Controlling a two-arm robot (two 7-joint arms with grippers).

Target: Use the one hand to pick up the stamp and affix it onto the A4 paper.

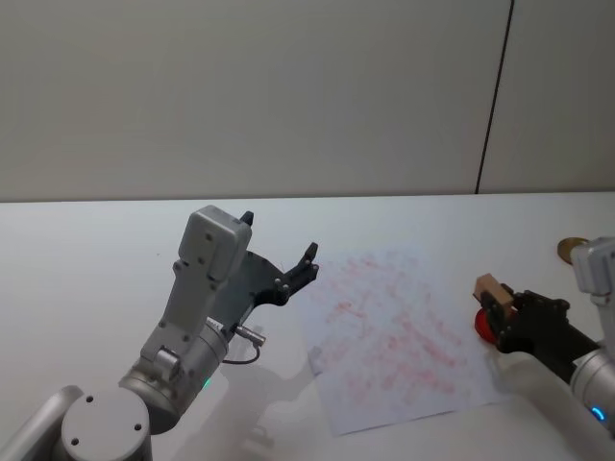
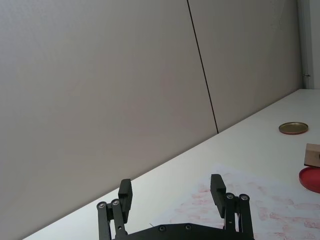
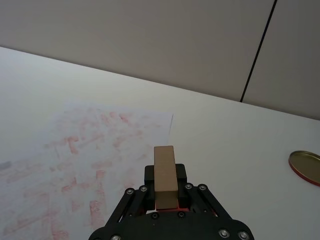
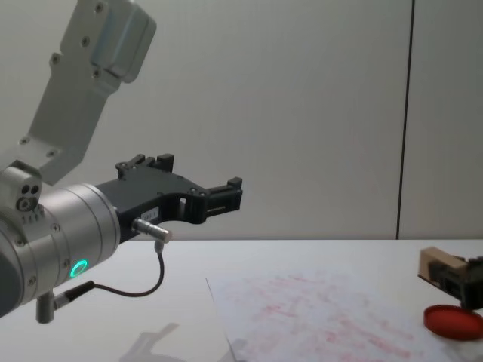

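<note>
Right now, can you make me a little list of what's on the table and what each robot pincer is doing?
stamp: tan wooden block, held in the right pincer
right pincer: shut on the stamp, above the red ink pad
left pincer: open, raised, holding nothing
A4 paper: flat on the table, covered in red stamp marks
gold lid: on the table, far right

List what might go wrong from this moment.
1. The right pincer grips the stamp only at its lower end, so it might tilt or slip when pressed down.
2. The paper lies loose on the table and is already crowded with red marks, so it may shift, or a new print may overlap.
3. The left pincer hangs open near the paper's edge.
</note>
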